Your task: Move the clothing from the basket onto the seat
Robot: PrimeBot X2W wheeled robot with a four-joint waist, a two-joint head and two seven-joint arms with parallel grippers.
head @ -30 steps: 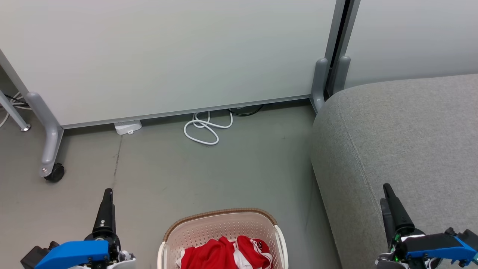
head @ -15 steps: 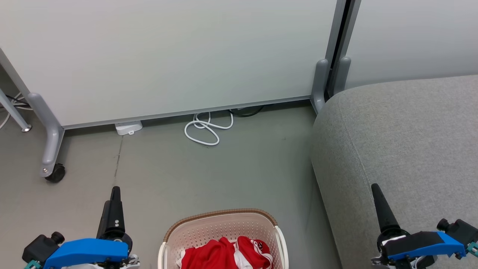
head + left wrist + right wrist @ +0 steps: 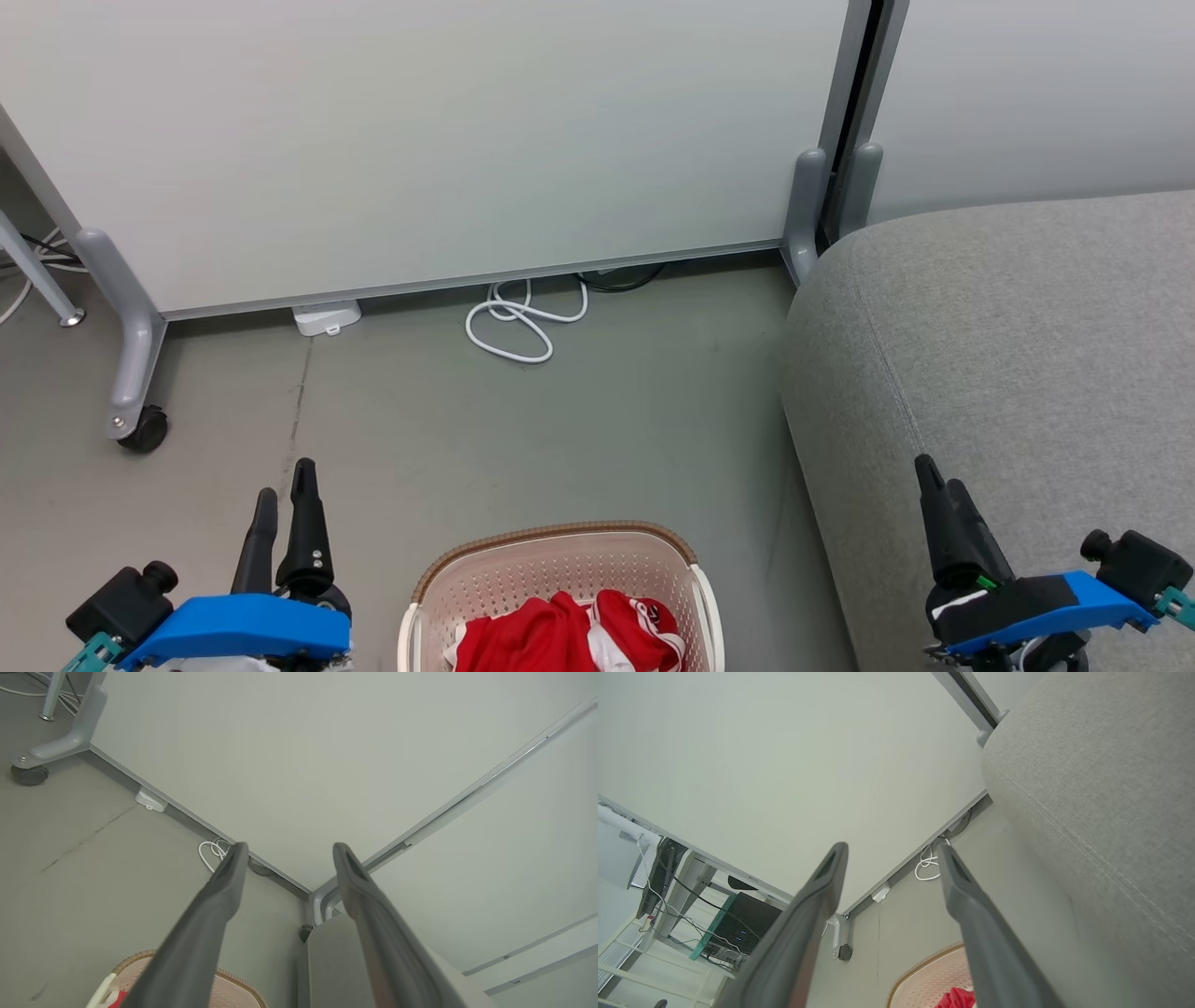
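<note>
The cream basket (image 3: 560,551) with its brown rim sits on the floor at the bottom centre, holding the crumpled red clothing (image 3: 551,639) with white trim. The grey seat (image 3: 1027,355) fills the right side. My left gripper (image 3: 285,481) hovers left of the basket, open and empty. My right gripper (image 3: 936,476) hangs over the seat's front edge, right of the basket. In the left wrist view the left gripper (image 3: 290,847) is open above the basket rim (image 3: 140,957) and the seat (image 3: 336,961). In the right wrist view the right gripper (image 3: 891,847) is open, with the basket (image 3: 924,970), clothing (image 3: 957,998) and seat (image 3: 1101,788) below.
A white partition panel (image 3: 420,140) stands behind the basket, with a wheeled grey foot (image 3: 138,425) at left and grey posts (image 3: 808,205) by the seat. A coiled white cable (image 3: 523,322) and a white adapter (image 3: 327,317) lie on the grey floor (image 3: 607,429).
The left gripper has turned and shifted slightly right, so both fingers now show apart. The right gripper has drifted a little left. The camera has shifted slightly.
</note>
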